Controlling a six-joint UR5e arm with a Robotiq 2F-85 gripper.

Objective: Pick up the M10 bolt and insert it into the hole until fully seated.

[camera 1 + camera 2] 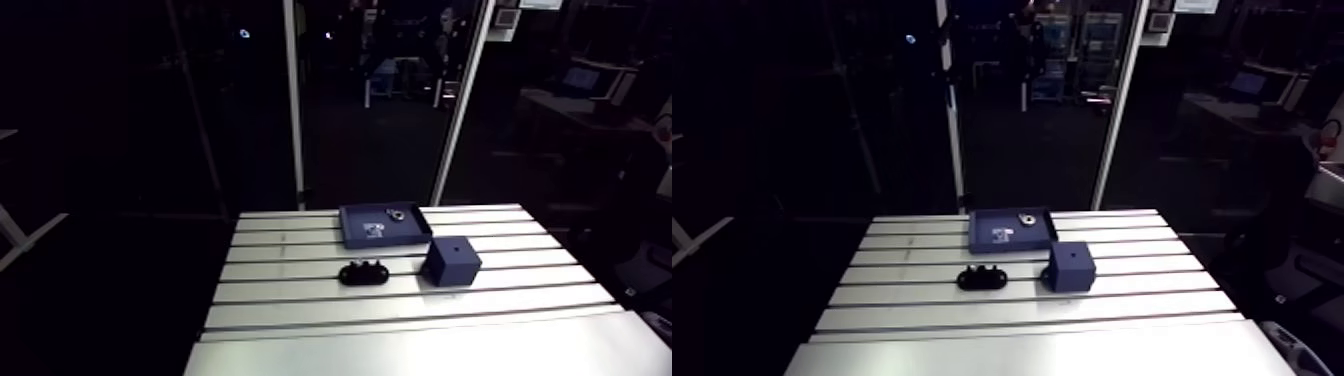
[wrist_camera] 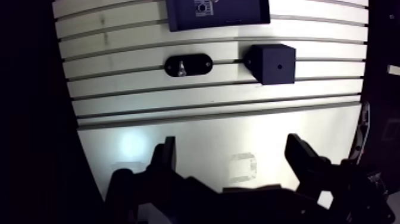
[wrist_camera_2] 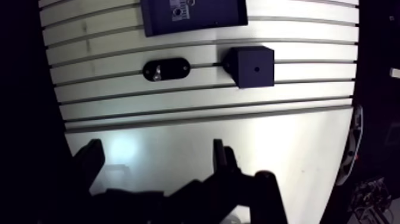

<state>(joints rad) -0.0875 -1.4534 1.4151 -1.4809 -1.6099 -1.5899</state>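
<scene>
I hold the gripper (image 2: pixel 231 143) over the near, bare part of the table (image 1: pixel 400 330), its two fingers spread wide with nothing between them, well apart from every part. Hazard 1, wrong part: at about 11 o'clock ahead of the gripper lies a black oval holder (image 2: pixel 188 65) with a small metallic glint at its left end, which I take to be the M10 bolt (image 2: pixel 181 69); it is too small here to confirm head or thread. A second bright, ring-like piece (image 1: pixel 395 212) lies in the dark blue tray (image 2: pixel 244 15) at about 12 o'clock, beyond the holder, and could be mistaken for the target. Hazard 2, poor grasp: the bolt appears to sit low in the holder, so fingers closing off-centre could nip the holder rim, drag it along the table, or tip the bolt out. Hazard 3, insertion: the dark blue block (image 2: pixel 272 62) stands at about 1 o'clock, at 3 o'clock of the holder and near it, with a small dark hole (image 2: pixel 279 66) in its top face. I cannot tell whether the block is fixed; a tilted or offset bolt could jam at the mouth or shove the block aside. Appearance of the bolt: small, silver-grey, reflective against the black holder, orientation not readable.
</scene>
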